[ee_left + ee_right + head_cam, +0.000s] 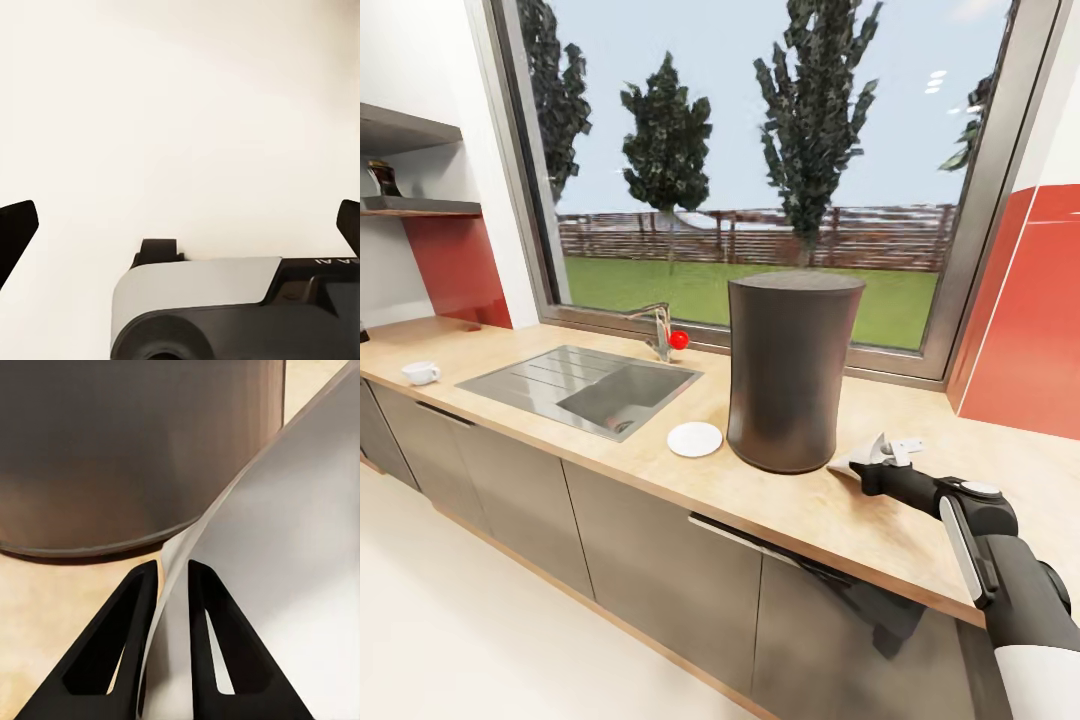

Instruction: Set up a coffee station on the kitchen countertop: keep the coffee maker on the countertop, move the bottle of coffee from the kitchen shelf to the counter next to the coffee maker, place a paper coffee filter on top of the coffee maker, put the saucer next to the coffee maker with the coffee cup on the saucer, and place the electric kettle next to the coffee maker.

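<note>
The tall dark grey coffee maker stands on the tan countertop, right of the sink. Just to its right, low over the counter, my right gripper is shut on the white paper coffee filter. In the right wrist view both fingers pinch the filter's edge, with the coffee maker's base close ahead. The saucer lies left of the machine. The coffee cup sits far left. A small dark bottle of coffee stands on the shelf. My left gripper is open over pale floor. The electric kettle is out of view.
A grey inset sink with a tap and a red knob lies left of the machine. A big window runs behind the counter, with a red wall panel at the right. Grey cabinets stand below.
</note>
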{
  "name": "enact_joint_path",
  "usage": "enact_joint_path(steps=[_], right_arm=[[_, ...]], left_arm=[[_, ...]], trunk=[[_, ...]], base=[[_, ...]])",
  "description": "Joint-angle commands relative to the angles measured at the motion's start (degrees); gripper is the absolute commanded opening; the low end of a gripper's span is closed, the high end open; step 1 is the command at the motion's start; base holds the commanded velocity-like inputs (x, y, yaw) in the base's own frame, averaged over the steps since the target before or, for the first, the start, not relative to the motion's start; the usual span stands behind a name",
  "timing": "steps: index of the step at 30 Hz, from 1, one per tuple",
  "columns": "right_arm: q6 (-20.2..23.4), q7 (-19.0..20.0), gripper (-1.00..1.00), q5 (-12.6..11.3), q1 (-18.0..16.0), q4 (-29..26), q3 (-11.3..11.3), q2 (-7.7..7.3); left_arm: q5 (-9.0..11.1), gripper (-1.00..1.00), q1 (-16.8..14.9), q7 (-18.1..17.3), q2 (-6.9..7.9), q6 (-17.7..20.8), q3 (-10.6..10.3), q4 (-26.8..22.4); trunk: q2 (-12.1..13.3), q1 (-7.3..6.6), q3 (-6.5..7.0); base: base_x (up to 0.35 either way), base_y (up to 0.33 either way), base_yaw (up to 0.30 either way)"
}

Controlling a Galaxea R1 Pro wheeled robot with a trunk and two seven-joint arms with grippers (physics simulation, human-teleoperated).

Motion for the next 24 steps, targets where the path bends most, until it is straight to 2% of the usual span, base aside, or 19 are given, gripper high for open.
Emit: enact_joint_path(steps=[1,12,16,24], right_arm=[[0.43,0.22,-1.00,-0.32,-0.04,-0.04,-0.08,0.01],[0.47,0.22,-1.00,-0.32,-0.04,-0.10,-0.08,0.01],[0.47,0.25,-1.00,-0.34,-0.04,-0.11,-0.08,0.01],[0.49,0.25,-1.00,-0.35,-0.04,-0.11,-0.08,0.01]], left_arm=[[-0.01,1.00,0.01,0.02,-0.01,-0.10,0.03,-0.05],[0.08,1.00,0.01,-0.01,-0.05,-0.13,0.03,-0.05],[0.04,1.00,0.01,-0.02,-0.05,-0.07,0.03,-0.05],[0.08,1.00,0.01,0.00,-0.04,-0.09,0.03,-0.05]], trunk=[[-0.03,0.00,-0.05],[-0.03,0.00,-0.05],[1.57,-0.88,0.67],[1.97,-1.10,0.85]], base=[[0.000,0.000,0.000],[0.000,0.000,0.000],[0.000,0.000,0.000],[0.000,0.000,0.000]])
